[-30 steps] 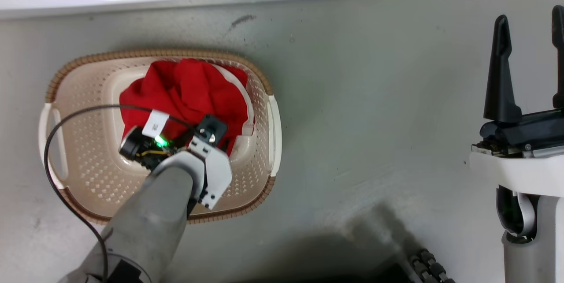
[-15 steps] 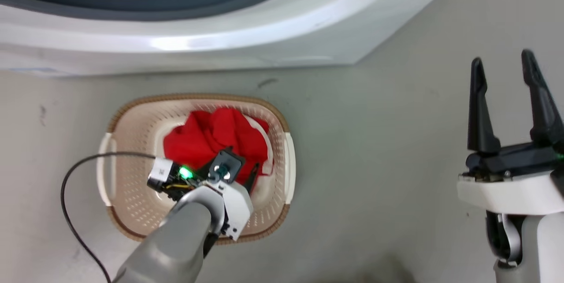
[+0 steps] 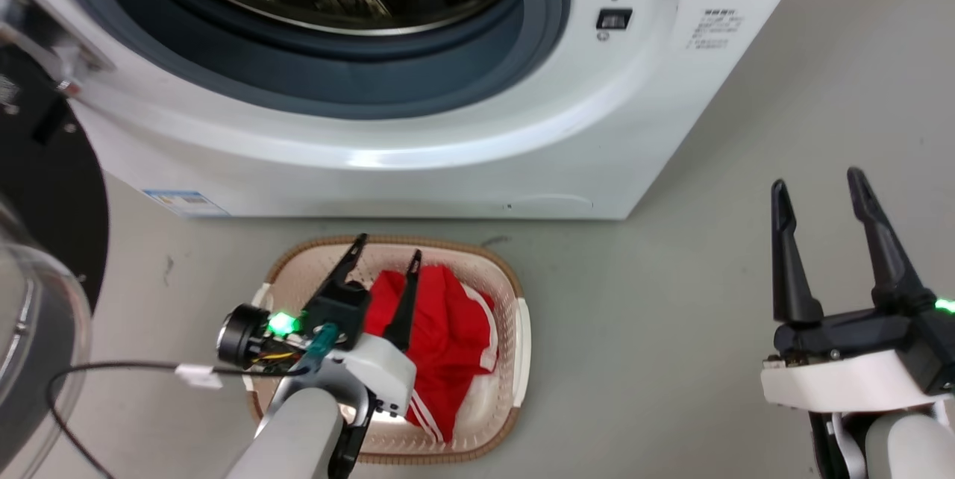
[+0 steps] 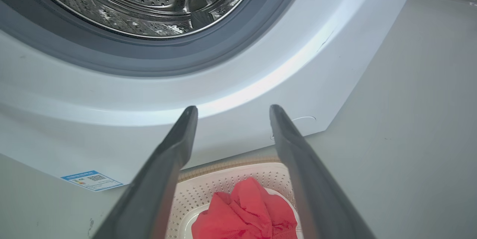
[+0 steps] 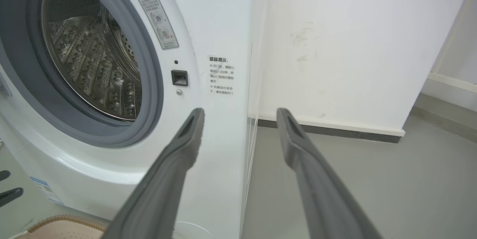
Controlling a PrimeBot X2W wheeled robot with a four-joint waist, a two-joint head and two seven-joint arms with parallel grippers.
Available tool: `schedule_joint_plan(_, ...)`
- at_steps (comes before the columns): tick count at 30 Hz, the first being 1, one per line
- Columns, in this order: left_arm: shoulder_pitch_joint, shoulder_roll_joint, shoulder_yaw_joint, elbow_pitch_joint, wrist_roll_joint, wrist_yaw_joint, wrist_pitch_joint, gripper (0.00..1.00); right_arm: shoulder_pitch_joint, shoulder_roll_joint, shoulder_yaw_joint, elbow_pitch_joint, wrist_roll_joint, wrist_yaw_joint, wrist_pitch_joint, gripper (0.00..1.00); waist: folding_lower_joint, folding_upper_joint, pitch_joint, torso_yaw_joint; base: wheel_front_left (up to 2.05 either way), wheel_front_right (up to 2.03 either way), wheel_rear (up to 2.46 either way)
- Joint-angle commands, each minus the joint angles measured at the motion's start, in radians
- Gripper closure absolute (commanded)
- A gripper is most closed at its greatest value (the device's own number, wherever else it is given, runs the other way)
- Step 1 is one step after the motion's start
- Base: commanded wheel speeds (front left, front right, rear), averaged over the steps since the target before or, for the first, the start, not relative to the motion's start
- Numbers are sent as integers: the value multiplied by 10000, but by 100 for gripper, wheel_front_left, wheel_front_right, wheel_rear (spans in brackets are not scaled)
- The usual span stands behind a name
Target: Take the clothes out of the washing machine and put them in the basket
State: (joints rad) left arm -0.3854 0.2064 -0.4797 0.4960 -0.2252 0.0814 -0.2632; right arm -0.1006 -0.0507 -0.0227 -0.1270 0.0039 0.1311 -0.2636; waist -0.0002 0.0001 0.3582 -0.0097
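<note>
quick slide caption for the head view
Left end effector, open, above the basket of red clothes before the open washing machine; right end effector open alongside.

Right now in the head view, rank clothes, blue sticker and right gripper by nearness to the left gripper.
1. clothes, directly under the left gripper, in the basket.
2. blue sticker, ahead-left on the washing machine.
3. right gripper, far right.
</note>
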Motion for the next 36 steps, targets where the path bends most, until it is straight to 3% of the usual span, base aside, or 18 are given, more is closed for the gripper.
schedule_joint_plan(1,235,-38,169,-244,56,89,-22,0,138,11,6,31,-69,-7,-16,0,2,-1,-415,147,0,0,0)
schedule_joint_plan(4,819,-133,840,-1125,171,278,-22,0,343,11,12,80,-57,-7,-16,0,2,-1,-819,172,0,0,0)
schedule_joint_plan(5,1380,-275,1497,-1925,316,426,-23,0,557,11,12,121,-19,-7,-17,0,2,-1,-1178,181,0,0,0)
schedule_joint_plan(9,2083,-503,2234,-2868,589,572,-21,0,815,12,15,130,17,-7,-16,0,2,-1,-1606,180,0,0,0)
schedule_joint_plan(16,3081,-798,3082,-3955,1101,421,-22,0,1227,11,-20,183,123,-7,-16,0,2,-1,-2220,182,0,0,0)
schedule_joint_plan(36,4710,-1398,4356,-4579,1615,85,-24,0,2220,11,204,423,439,-7,-16,0,2,-1,-3373,-89,0,0,0)
